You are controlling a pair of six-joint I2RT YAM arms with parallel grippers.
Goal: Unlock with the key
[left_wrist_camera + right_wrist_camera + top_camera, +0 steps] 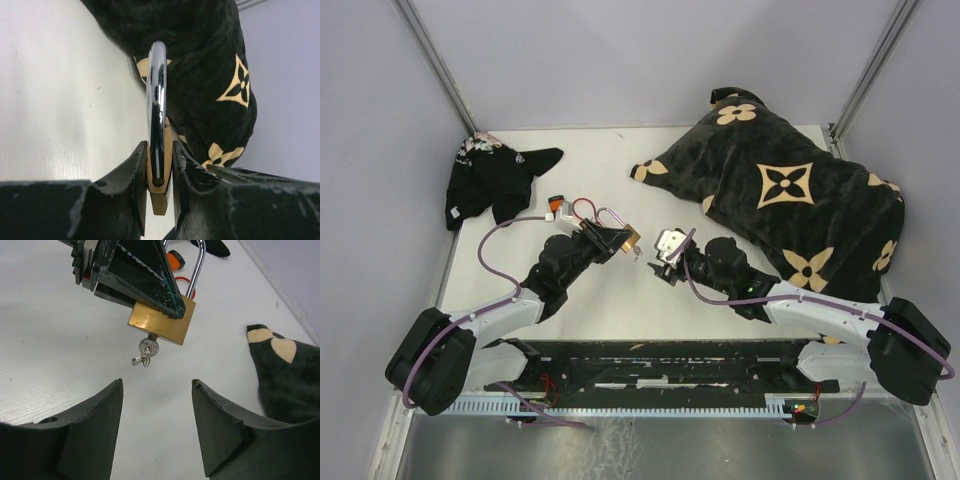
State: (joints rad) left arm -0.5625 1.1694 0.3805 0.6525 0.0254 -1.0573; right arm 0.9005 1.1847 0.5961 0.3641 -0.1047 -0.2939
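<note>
The left arm rises from its base at the near left and reaches far and rightward toward the middle of the table, its forearm slanting. The left gripper points right, and its two fingers are clamped from either side on the brass body of a padlock, held off the surface.

The right arm runs from its base at the near right, stretching low and leftward. The right gripper points left, facing the left gripper and just short of it. Its fingers stand spread wide apart with nothing between them.
</note>
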